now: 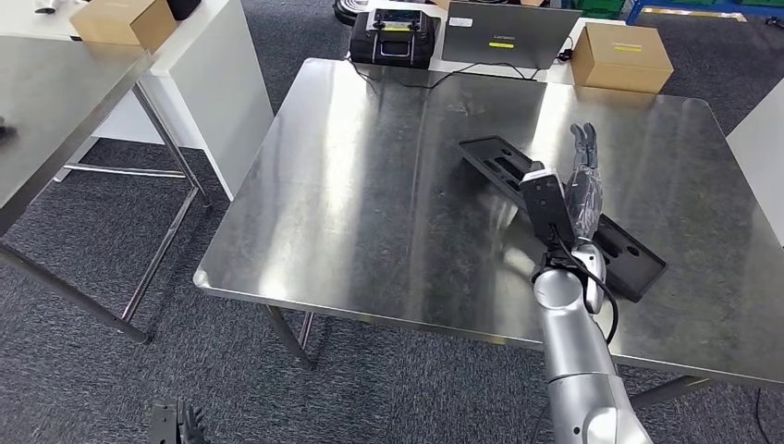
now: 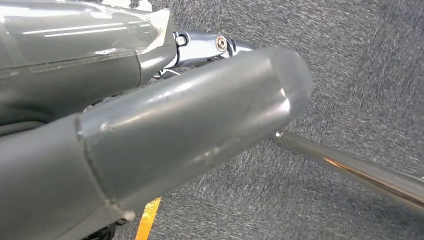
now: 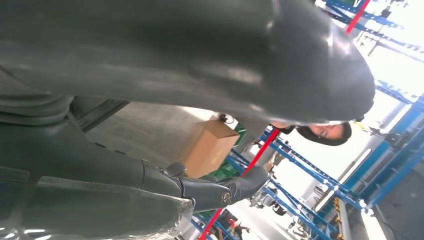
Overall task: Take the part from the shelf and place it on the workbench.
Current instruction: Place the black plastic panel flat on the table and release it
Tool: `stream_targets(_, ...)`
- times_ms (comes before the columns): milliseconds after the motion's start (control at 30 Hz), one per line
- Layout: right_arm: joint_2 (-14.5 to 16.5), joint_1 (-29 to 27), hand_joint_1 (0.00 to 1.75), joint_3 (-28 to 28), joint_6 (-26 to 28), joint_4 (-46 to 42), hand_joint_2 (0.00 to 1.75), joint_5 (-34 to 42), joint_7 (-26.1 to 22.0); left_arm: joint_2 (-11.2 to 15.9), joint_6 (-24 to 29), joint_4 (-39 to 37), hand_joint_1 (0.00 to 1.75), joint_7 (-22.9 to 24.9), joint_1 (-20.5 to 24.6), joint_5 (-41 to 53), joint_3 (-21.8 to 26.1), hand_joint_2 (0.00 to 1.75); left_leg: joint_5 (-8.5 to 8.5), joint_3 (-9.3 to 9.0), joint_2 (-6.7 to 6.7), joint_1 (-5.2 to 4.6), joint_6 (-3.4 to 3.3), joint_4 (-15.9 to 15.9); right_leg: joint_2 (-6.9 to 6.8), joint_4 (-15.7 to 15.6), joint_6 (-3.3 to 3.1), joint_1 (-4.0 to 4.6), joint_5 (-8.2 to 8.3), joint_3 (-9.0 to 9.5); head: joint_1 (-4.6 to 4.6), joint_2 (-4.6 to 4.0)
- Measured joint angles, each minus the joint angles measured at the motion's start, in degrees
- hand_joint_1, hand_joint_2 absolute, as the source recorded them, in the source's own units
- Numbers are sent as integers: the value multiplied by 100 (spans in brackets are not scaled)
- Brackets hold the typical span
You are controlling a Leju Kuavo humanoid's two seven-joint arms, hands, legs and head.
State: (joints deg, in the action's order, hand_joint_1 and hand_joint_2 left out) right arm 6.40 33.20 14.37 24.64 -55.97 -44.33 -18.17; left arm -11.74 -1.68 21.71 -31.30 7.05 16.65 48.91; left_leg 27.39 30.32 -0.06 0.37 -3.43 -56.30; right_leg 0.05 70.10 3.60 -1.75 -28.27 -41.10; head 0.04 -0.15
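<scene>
Nearest, at the lower edge of the head view: grey carpet floor (image 1: pixel 92 277), and the left hand (image 1: pixel 177 424) hanging low beside the body, fingers dark and indistinct; open or closed, cannot tell. In the left wrist view, the same carpet, one yellow floor line (image 2: pixel 148 220) and one shiny metal leg (image 2: pixel 360 172).

Next, rising from the bottom right: the silver right arm (image 1: pixel 569 351), reaching over the near edge of the steel table (image 1: pixel 370 203). At its end, the right hand (image 1: pixel 582 180), fingers straight and pointing away from the robot, empty and open, poised over the middle of the part. In the right wrist view, fingers extended, nothing between them.

Under and beside that hand: one long black part (image 1: pixel 495 162), flat on the table, lying diagonally from the centre toward the near right edge, with slots along its length.

Table surface: brushed stainless steel, streaked with reflections, one cable (image 1: pixel 462 72) trailing over its far edge.

Farther back: two cardboard boxes, one (image 1: pixel 621 55) beyond the far right corner, one (image 1: pixel 125 18) on a white counter at far left. One black case (image 1: pixel 393 37) and one grey laptop (image 1: pixel 508 32) between them. A second steel table (image 1: pixel 55 102) at left.

Farthest, in the right wrist view: blue racking (image 3: pixel 390 135).
</scene>
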Motion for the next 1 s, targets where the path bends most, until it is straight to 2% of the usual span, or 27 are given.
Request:
stream_targets(67, -16, -1, 0, -2, 1, -3, 0, 0, 1, -4, 6, -6, 0, 5, 4, 2, -2, 0, 50, -1, -8, -3, 71, -41, -14, -795, 65, -12, 322, 368, 8, 0)
stream_targets(100, -19, -3, 0, -1, 2, -4, 0, 1, 1, -4, 9, -8, 0, 5, 6, 3, -2, 0, 75, 9, -9, -12, 109, -67, -16, -1084, 60, -13, 419, 500, 4, 0)
stream_targets(133, -21, -11, 0, 0, 3, -5, 0, 1, 3, -3, 10, -9, 0, 6, 9, 3, -2, 0, 91, 23, -9, -21, 141, -86, -16, -1225, 37, -5, 452, 565, -2, 0)
stream_targets(233, -33, -32, 0, -4, 9, -11, 0, 2, 7, -3, 12, -13, 0, 7, 14, 4, -4, 0, 128, 46, -9, 0, 193, -115, -1, -1227, -65, 5, 438, 557, -23, 0)
stream_targets(267, -37, -29, 0, -5, 11, -17, 0, 1, 5, -4, 12, -14, 0, 7, 18, 6, -6, 0, 196, 78, -9, 13, 216, -196, 2, -1230, -97, -4, 437, 560, -28, 0)
stream_targets(333, -35, -25, 0, -2, 12, -28, 0, 1, 4, -4, 11, -14, 0, 7, 29, 7, -9, 0, 477, 295, -9, 29, 268, -667, 5, -1238, -157, -14, 440, 567, -39, 0)
stream_targets(400, -36, -39, 0, -1, 13, -29, 0, 0, 5, -3, 15, -15, 0, 13, 34, 3, -11, 0, 792, 675, -9, 32, 294, -1415, 5, -1237, -191, 6, 442, 560, -45, 0)
stream_targets(433, -38, -53, 0, -2, 13, -29, 0, 0, 7, -2, 21, -15, 0, 19, 32, 1, -12, 0, 841, 809, -9, 32, 293, -1653, 5, -1236, -196, 14, 443, 556, -45, 0)
stream_targets(467, -40, -67, 0, -3, 13, -29, 0, -1, 8, -2, 28, -16, 0, 27, 32, -1, -14, 0, 783, 852, -9, 32, 282, -1699, 5, -1235, -197, 22, 444, 555, -45, 0)
stream_targets(500, -42, -79, 0, -5, 13, -30, 0, -2, 9, -2, 34, -16, 0, 35, 33, -3, -20, 0, 625, 779, -9, 32, 263, -1518, 6, -1233, -196, 26, 445, 558, -44, 0)
stream_targets(567, -44, -92, 0, -11, 13, -47, 0, -7, 10, -2, 44, -16, 0, 48, 43, -11, -38, 0, 242, 419, -12, 27, 215, -778, 8, -1231, -185, 36, 452, 565, -44, 0)
stream_targets(600, -45, -93, 0, -16, 12, -63, 0, -10, 10, -3, 48, -16, 0, 54, 51, -21, -47, 0, 123, 270, -15, 17, 200, -467, 8, -1227, -171, 48, 462, 562, -42, 0)
stream_targets(633, -47, -96, 0, -21, 11, -83, 0, -16, 10, -5, 55, -16, 0, 62, 58, -33, -53, 0, 67, 182, -17, 2, 189, -277, 7, -1224, -151, 60, 474, 554, -40, 0)
stream_targets(700, -50, -115, 0, -28, 9, -121, 0, -31, 16, -9, 78, -16, 0, 78, 67, -58, -60, 0, 44, 182, -20, -39, 158, -215, 6, -1231, -92, 72, 512, 539, -38, 0)
stream_targets(767, -55, -143, 0, -35, 7, -156, 0, -42, 23, -17, 98, -16, 0, 89, 73, -77, -70, 0, -26, 199, -8, -39, 74, -180, 4, -1181, -47, 64, 480, 488, -38, 0)
stream_targets(800, -62, -151, 0, -38, 6, -171, 0, -44, 26, -20, 106, -15, 0, 91, 79, -84, -79, 0, -65, 212, 0, -33, 28, -157, 4, -1042, -45, 62, 384, 416, -32, 0)
stream_targets(833, -68, -159, 0, -40, 5, -180, 0, -44, 27, -22, 109, -14, 0, 91, 84, -92, -88, 0, -100, 231, 10, -27, -11, -141, 3, -765, -61, 58, 220, 290, -27, 0)
stream_targets(900, -81, -190, 0, -42, -2, -188, 0, -44, 28, -21, 116, -12, 0, 96, 89, -105, -107, 0, -144, 293, 20, -42, -52, -144, 4, 25, -86, 60, -156, -21, -15, 0)
stream_targets(933, -86, -210, 0, -42, -7, -189, 0, -44, 28, -24, 117, -12, 0, 100, 86, -112, -115, 0, -165, 324, 21, -51, -62, -146, 4, 332, -75, 63, -276, -124, -15, 0)
stream_targets(967, -90, -225, 0, -42, -14, -189, 0, -44, 29, -28, 117, -12, 0, 104, 84, -117, -123, 0, -184, 351, 19, -60, -65, -148, 4, 433, -51, 68, -311, -121, -12, 0)
stream_targets(1000, -92, -231, 0, -42, -22, -189, 0, -44, 30, -34, 118, -12, 0, 108, 81, -124, -131, 0, -201, 369, 14, -71, -64, -149, 3, 291, -21, 74, -260, 7, -11, 0)
